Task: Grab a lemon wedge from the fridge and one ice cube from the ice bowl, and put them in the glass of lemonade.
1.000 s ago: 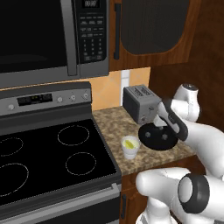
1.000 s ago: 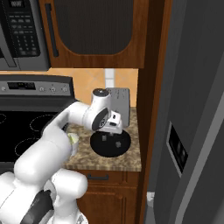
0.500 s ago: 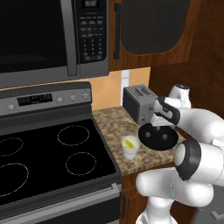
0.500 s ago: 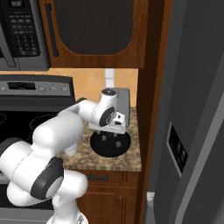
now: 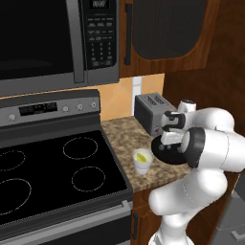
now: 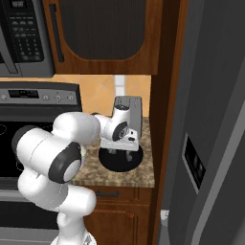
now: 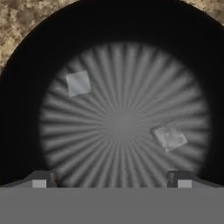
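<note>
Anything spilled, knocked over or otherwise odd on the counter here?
Nothing stands out. The glass of lemonade stands upright, the toaster sits square, and two ice cubes lie inside the black bowl under the open gripper.

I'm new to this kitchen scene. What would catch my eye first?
The white arm bends over a black bowl on the counter, its gripper poised open above two ice cubes inside. Left of the bowl stands the lemonade glass, a yellow piece in it, with a grey toaster behind.
</note>
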Controlling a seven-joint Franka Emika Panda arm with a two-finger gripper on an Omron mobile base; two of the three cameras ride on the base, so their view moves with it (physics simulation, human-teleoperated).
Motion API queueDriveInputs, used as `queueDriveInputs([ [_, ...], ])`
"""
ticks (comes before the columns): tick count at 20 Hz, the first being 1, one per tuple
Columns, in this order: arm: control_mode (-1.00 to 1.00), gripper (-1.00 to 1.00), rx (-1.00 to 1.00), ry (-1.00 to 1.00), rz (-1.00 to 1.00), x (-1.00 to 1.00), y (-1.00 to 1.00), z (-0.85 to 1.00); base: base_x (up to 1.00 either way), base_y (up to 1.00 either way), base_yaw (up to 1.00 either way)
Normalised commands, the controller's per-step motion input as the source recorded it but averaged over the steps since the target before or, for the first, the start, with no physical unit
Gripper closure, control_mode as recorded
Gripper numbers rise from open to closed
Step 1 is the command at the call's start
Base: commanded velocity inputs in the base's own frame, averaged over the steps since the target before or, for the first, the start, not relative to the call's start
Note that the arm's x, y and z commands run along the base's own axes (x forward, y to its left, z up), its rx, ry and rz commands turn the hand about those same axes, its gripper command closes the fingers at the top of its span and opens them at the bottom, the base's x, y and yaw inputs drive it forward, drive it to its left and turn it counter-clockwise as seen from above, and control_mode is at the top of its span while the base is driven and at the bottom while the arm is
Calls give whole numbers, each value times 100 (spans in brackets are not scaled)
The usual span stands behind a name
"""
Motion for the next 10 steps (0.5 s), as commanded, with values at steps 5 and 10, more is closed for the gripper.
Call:
queueDriveInputs([
  [5,-100,-100,0,12,19,17,-5,-14,0,0,0],
  [10,-100,-100,0,3,10,2,-6,-41,0,0,0],
])
